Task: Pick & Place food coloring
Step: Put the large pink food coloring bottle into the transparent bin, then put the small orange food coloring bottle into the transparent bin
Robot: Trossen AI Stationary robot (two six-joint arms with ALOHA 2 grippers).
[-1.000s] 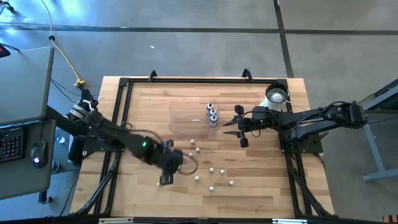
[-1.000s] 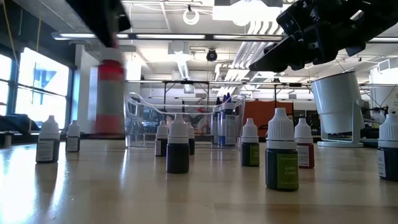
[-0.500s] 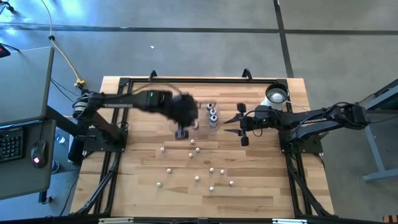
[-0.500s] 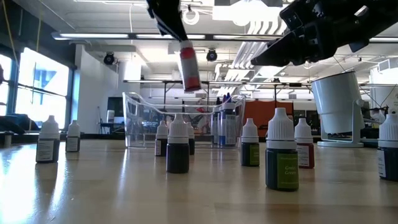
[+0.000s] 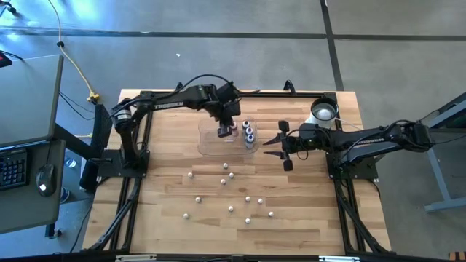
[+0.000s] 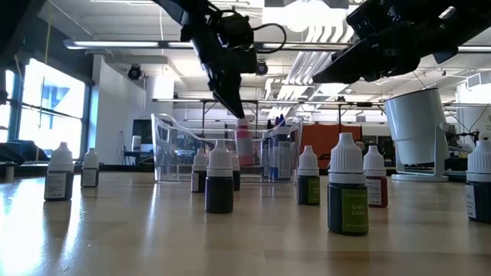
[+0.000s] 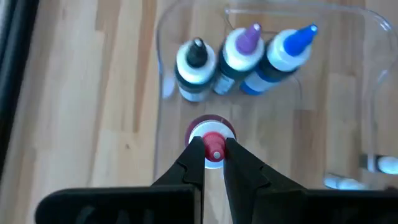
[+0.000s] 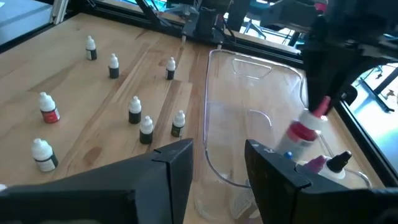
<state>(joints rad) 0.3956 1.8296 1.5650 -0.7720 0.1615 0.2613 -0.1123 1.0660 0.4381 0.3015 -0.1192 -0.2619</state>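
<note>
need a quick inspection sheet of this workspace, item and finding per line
surface: wooden table with a black frame along its edges.
job's things: three food coloring bottles stand inside the clear tray; a red bottle is held over the tray; about ten loose bottles stand on the table.
clutter: white cup-like object at the far right corner.
grippers: left gripper shut on the red bottle; right gripper open, empty, hanging beside the tray.
cables: yellow cable on the floor to the left.
surroundings: keyboard and mouse on a desk at left; no people seen.
</note>
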